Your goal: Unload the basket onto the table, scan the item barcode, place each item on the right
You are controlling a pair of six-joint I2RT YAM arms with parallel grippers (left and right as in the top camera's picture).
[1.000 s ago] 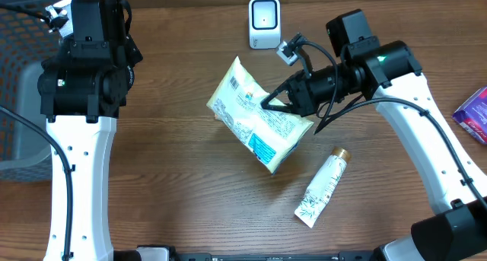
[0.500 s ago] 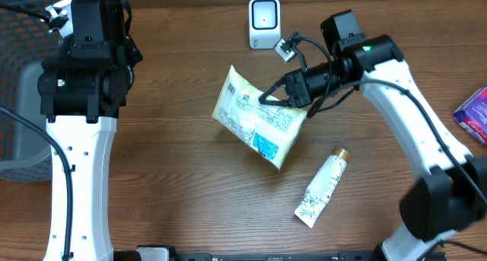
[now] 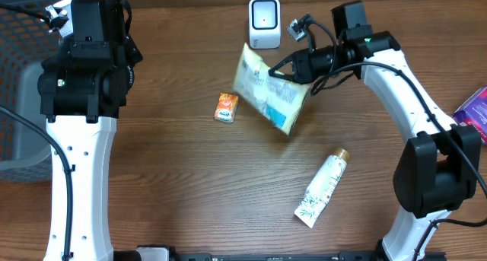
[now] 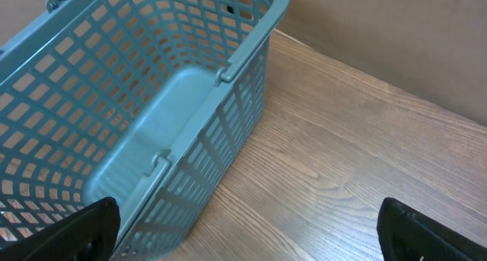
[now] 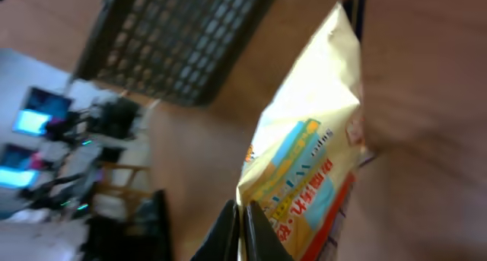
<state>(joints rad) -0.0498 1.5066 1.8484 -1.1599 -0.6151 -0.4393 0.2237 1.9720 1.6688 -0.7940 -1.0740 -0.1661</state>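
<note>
A pale yellow snack bag (image 3: 272, 93) hangs above the table, just below the white barcode scanner (image 3: 264, 22) at the back centre. My right gripper (image 3: 274, 71) is shut on the bag's upper edge. In the right wrist view the two dark fingers (image 5: 228, 234) pinch the bag (image 5: 308, 151) by its seam, and the picture is blurred. My left gripper (image 4: 243, 238) is open at the far left, and the left wrist view shows only its two black fingertips (image 4: 72, 234), with the basket and bare wood beyond them.
A teal mesh basket (image 4: 114, 101) stands at the left edge (image 3: 15, 101). A small orange packet (image 3: 226, 107) lies left of the bag. A white tube (image 3: 323, 186) lies toward the front right, and a purple box (image 3: 473, 112) lies at the right edge.
My right arm carried the bag back toward the scanner and a little lower. The orange packet that the bag covered now shows. The left arm has not moved.
</note>
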